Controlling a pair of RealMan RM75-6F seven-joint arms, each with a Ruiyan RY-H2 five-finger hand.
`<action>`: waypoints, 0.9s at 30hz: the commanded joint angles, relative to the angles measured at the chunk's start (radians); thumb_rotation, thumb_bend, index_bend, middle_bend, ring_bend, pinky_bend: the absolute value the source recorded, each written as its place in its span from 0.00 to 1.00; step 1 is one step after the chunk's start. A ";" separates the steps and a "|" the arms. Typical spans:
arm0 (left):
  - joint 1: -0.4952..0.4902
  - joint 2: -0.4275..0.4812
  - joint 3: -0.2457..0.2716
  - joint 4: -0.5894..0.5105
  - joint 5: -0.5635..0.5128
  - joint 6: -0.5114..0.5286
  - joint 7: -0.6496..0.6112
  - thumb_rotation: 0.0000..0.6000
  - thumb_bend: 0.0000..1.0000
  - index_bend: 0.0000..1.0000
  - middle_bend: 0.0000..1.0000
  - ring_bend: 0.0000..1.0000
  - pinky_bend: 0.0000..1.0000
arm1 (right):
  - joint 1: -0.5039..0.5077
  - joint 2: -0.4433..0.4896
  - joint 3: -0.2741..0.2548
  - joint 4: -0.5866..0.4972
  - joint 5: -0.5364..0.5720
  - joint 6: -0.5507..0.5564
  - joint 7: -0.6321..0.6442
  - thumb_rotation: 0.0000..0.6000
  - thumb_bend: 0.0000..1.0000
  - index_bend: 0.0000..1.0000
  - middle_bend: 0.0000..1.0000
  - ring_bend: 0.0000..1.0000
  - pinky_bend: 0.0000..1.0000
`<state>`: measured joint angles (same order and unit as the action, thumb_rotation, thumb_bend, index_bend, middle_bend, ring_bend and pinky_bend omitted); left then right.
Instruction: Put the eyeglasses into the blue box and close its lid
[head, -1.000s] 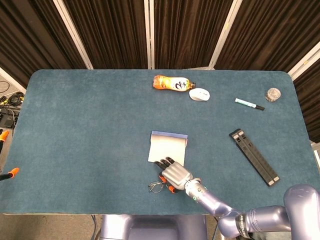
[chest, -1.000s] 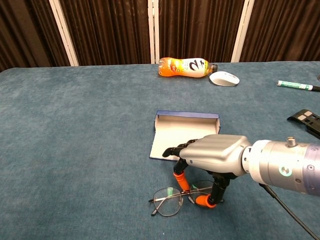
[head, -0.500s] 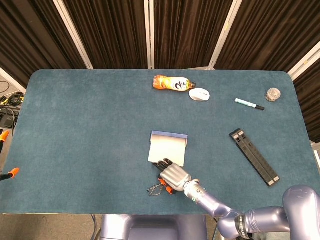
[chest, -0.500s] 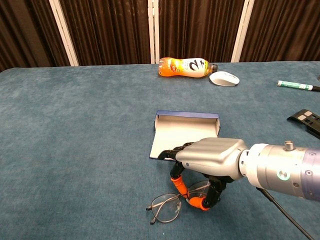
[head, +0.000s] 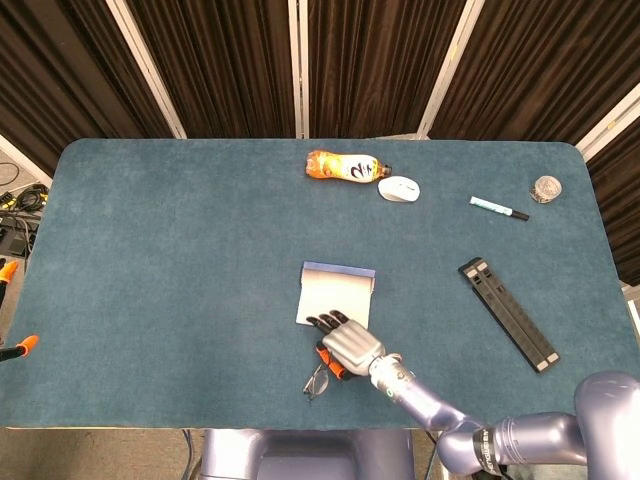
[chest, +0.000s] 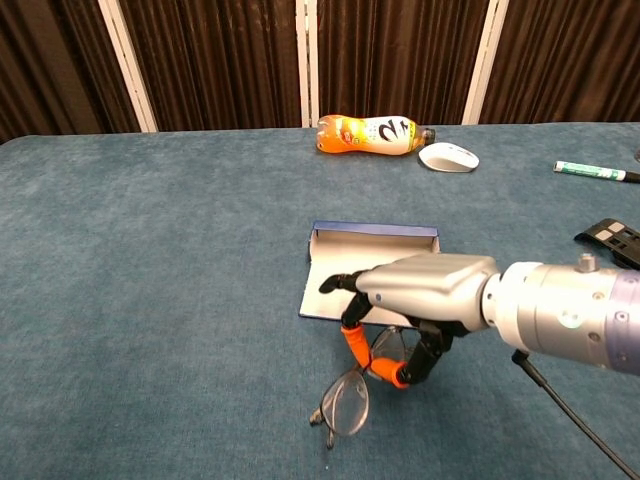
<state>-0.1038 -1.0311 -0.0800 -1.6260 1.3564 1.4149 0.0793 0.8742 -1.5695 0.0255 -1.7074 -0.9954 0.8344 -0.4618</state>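
Observation:
The blue box (head: 335, 285) (chest: 365, 262) lies open at the table's middle, its white inside up and its raised blue wall on the far side. Just in front of it, my right hand (head: 350, 345) (chest: 425, 298) pinches the thin wire-framed eyeglasses (head: 315, 382) (chest: 348, 402) between its orange-tipped fingers (chest: 352, 345). The glasses hang tilted, one lens down near the cloth, the other up between the fingers. They sit at the box's near edge, outside it. My left hand shows only at the head view's left edge.
An orange drink bottle (head: 345, 166) (chest: 370, 133) and a white mouse (head: 399, 188) (chest: 448, 157) lie at the far side. A marker (head: 498, 208), a black folded bar (head: 507, 313) and a small round grey object (head: 546, 188) lie to the right.
The fingers have closed on the eyeglasses and raised them: they lay flat on the cloth, now they hang turned and tilted from the right hand, slightly nearer the box.

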 joint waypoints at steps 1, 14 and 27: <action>0.000 0.000 0.000 0.000 0.001 0.000 0.000 1.00 0.00 0.00 0.00 0.00 0.00 | -0.005 0.009 0.018 0.001 0.009 0.008 0.022 1.00 0.46 0.65 0.00 0.00 0.00; -0.001 0.005 -0.005 0.000 -0.007 -0.003 -0.013 1.00 0.00 0.00 0.00 0.00 0.00 | 0.018 -0.031 0.114 0.098 0.145 0.047 0.023 1.00 0.47 0.65 0.00 0.00 0.00; -0.012 0.014 -0.017 0.015 -0.046 -0.041 -0.049 1.00 0.00 0.00 0.00 0.00 0.00 | 0.081 -0.127 0.188 0.261 0.281 0.073 -0.038 1.00 0.47 0.64 0.00 0.00 0.00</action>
<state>-0.1148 -1.0179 -0.0961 -1.6124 1.3117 1.3758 0.0320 0.9472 -1.6868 0.2055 -1.4573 -0.7258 0.9026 -0.4908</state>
